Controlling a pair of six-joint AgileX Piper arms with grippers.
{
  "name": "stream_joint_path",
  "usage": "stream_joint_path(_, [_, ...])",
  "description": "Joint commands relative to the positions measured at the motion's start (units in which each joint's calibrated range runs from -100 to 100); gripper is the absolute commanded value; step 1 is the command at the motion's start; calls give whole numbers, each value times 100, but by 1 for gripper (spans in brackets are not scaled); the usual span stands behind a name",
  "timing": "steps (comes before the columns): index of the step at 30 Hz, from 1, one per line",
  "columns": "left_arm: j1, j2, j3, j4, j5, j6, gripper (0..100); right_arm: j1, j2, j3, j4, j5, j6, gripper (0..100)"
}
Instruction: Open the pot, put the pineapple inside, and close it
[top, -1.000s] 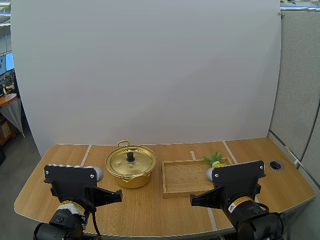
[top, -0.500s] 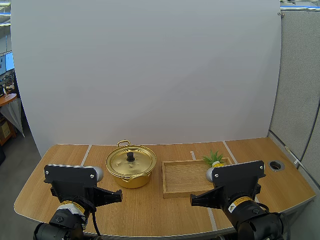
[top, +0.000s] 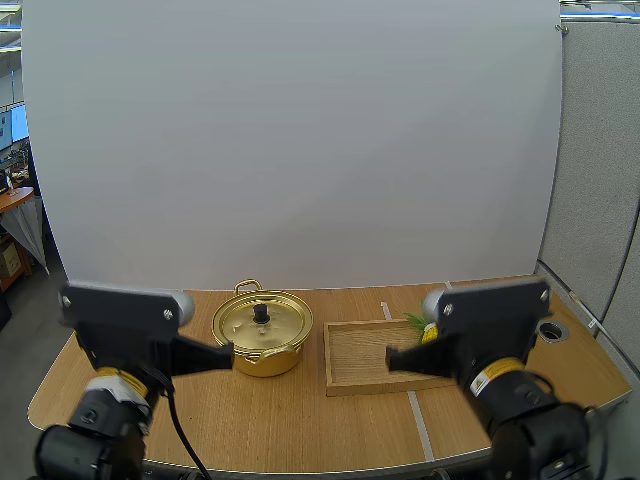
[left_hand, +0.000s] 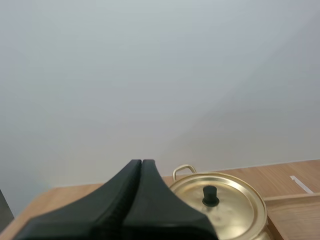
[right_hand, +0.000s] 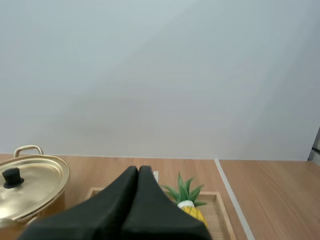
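**Left end effector** (top: 226, 354): It sits at the lower left of the high view, raised above the counter (top: 300, 420). Its two fingers are pressed together into a single dark wedge with nothing between them. The tip points toward the pot (top: 262, 340) and stops just short of the pot's left side.

**Right end effector** (top: 392, 358): It sits at the lower right of the high view, also raised. Its fingers are likewise closed flat against each other and carry nothing. The tip hangs over the right half of the wooden tray (top: 360, 360).

**Pot:** The gold pot stands left of centre on the counter. Its lid (top: 250, 322) is seated squarely on the rim, and the black knob (top: 261, 312) stands upright in the middle. One loop handle shows at the pot's far side.

**Tray:** It lies flat just right of the pot, with a narrow strip of counter between them.

**Pineapple** (top: 424, 322): It rests inside the tray at the far right corner. The right arm partly covers it in the high view. The right wrist view shows a yellow body with a green crown pointing up, just beyond the closed fingers. Neither end effector touches it.
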Motion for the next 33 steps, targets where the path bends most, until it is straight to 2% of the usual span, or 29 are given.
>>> stream_joint_path(1, [-1, -12, -538, 34, 97, 205, 0, -19, -19, -603, 7, 652, 5, 0])
stream_joint_path(8, [-1, -12, -1534, 34, 1566, 205, 0, -19, -19, -1912, 7, 2792, 5, 0])
stream_joint_path(16, [-1, -12, -2455, -51, 4110, 152, 0, -19, -19, -2555, 7, 4894, 5, 0])
stream_joint_path(19, [-1, -12, -2496, -142, 4552, 152, 0, -19, -19, -2572, 7, 5140, -41, 0])
stream_joint_path(24, [-1, 53, -2496, -202, 4605, 152, 0, -19, 152, -2572, -4, 5391, -144, 0])
stream_joint_path(33, [-1, 1888, -2496, -335, 4301, 202, 0, -19, 1812, -2572, 7, 5404, -144, 0])
